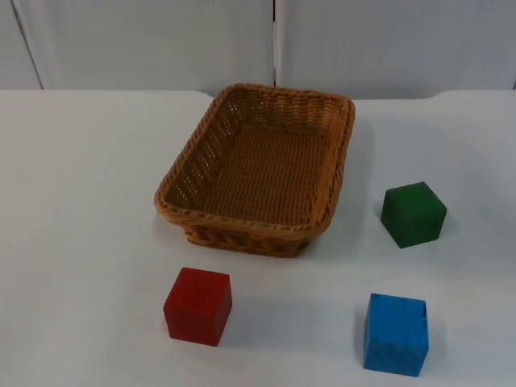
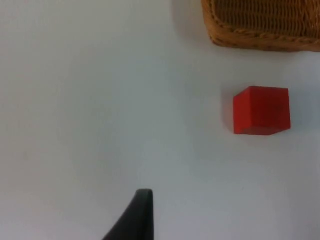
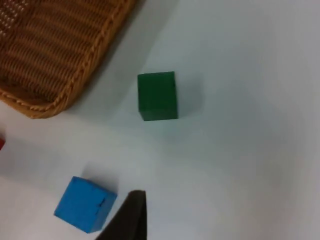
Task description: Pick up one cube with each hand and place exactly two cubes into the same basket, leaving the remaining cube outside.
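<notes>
While both arms move outside the overhead camera's reach, we see 3 cubes and 1 basket (image 1: pixel 256 171) on the white table (image 1: pixel 81 242). The basket is a woven brown rectangle with nothing inside it, standing toward the grey wall (image 1: pixel 145 40) at the far end of the table.

From the left wrist camera, we find 1 black fingertip of the left gripper (image 2: pixel 136 216) above bare table. The red cube (image 2: pixel 261 110) lies ahead of that fingertip and off to one side, well apart from it, and a corner of the basket sits beyond the cube, near it but not touching. We cannot tell whether this gripper is wide or narrow, since we see just 1 fingertip.

From the right wrist camera, we find 1 black fingertip of the right gripper (image 3: pixel 130 217) too. The blue cube (image 3: pixel 85 204) lies just beside that fingertip, with a slim strip of table between them. The green cube (image 3: pixel 157 96) sits farther ahead of the fingertip, and the basket's corner is beyond it, off to the side and apart from it. Again we cannot tell how far this gripper is spread.

From overhead, the red cube and blue cube sit along the near edge of the table, well apart, and the green cube stands beside the basket's right wall. All 3 cubes rest outside the basket.
</notes>
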